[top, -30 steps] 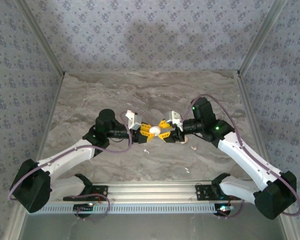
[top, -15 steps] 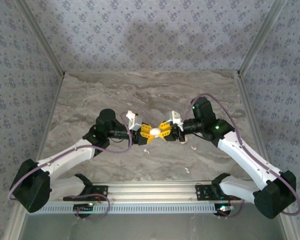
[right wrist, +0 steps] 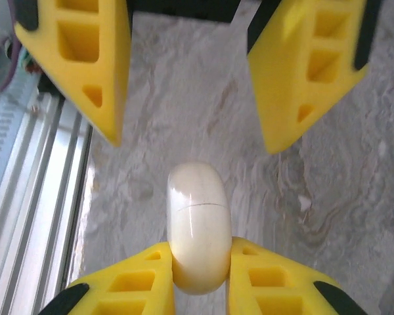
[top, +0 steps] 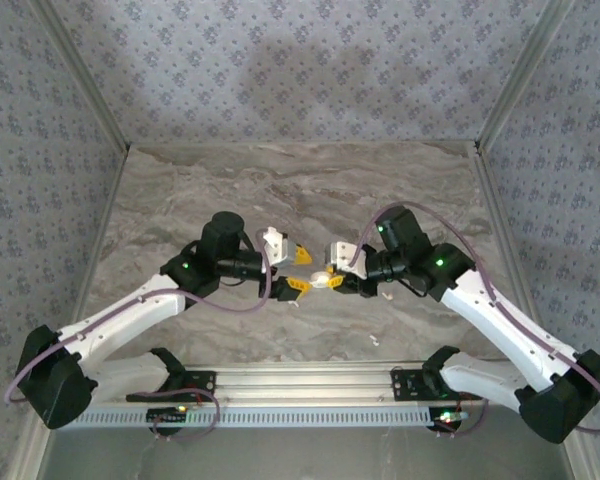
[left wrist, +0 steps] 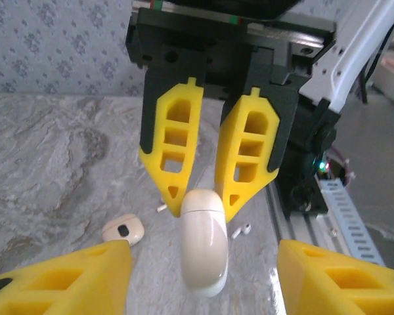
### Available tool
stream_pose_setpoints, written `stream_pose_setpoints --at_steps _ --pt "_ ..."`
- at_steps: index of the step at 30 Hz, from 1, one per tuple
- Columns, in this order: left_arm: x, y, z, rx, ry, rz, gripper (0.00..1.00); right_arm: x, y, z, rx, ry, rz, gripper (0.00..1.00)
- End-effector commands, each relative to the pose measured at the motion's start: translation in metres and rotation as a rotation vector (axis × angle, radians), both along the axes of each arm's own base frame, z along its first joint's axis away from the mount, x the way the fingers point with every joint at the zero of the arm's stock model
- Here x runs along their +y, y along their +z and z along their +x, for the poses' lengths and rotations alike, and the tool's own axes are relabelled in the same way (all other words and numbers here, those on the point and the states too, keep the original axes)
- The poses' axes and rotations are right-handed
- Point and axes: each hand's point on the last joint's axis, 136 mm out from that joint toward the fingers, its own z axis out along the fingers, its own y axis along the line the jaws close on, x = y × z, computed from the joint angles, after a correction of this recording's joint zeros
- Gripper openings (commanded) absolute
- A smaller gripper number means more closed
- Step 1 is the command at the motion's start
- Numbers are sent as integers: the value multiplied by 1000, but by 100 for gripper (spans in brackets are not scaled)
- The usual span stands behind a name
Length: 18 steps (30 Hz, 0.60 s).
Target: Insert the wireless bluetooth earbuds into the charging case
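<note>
Left end effector [top: 300, 270] spread open, facing the clamped right end effector [top: 326, 281]

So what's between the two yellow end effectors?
A cream oval case. In the right wrist view the right end effector pinches one end, and its other end points at the left end effector's open fingers.

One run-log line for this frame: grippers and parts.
left gripper: open, off the cream pod | right gripper: shut on cream pod | earbuds: loose on table

The charging case [right wrist: 197, 216] is cream, left gripper [right wrist: 190, 134] and right gripper [right wrist: 200, 256] yellow, table [top: 280, 180] grey-marbled, walls [top: 300, 70] blue-grey floral.
</note>
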Motion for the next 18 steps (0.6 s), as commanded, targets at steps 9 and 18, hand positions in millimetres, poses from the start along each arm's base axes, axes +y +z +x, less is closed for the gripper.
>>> stream_pose_setpoints --at_steps 9,18 --pt "3 -25 -9 -56 -63 185 58 4 -10 -3 -121 49 -202 23" --pt "-3 -29 -4 -50 -64 184 54 25 11 -8 -156 111 -64 23"
